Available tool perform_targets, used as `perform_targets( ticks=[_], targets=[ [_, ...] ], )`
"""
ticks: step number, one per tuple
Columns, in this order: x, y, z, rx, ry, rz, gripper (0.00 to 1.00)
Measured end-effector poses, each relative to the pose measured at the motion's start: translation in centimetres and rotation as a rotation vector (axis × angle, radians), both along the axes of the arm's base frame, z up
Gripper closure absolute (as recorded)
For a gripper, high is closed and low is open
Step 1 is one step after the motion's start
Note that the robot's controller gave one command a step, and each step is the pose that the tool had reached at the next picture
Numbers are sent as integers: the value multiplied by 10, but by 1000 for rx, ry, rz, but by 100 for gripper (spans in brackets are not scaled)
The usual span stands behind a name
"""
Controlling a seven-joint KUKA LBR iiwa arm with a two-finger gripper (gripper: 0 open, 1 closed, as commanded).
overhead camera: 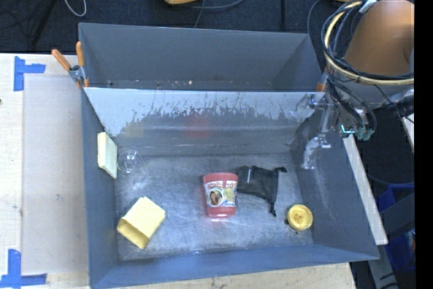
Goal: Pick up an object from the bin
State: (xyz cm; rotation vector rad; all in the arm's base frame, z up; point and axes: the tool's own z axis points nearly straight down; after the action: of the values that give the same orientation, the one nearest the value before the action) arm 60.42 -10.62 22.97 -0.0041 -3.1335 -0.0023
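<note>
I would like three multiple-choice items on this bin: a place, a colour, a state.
1. The black cloth lies: A) far left; B) just right of the pink cup; C) on the rim.
2. The small round thing, front right, is: A) blue; B) green; C) yellow.
3. The pink cup: A) rests on the bin floor; B) hangs in the air; C) tops the cloth.
1 B, it lies beside the cup's right side. 2 C, plainly yellow. 3 A, the gripper is apart, near the right wall.

Grey bin [203, 78]; pink cup [220, 195], pictured label; black cloth [262, 185]; yellow disc [300, 216]; yellow block [141, 221].
</note>
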Motion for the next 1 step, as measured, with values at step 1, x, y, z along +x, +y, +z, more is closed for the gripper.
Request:
perform_targets(
  ticks=[1],
  targets=[
    [1,0,5,-1,-8,2,0]
  ],
)
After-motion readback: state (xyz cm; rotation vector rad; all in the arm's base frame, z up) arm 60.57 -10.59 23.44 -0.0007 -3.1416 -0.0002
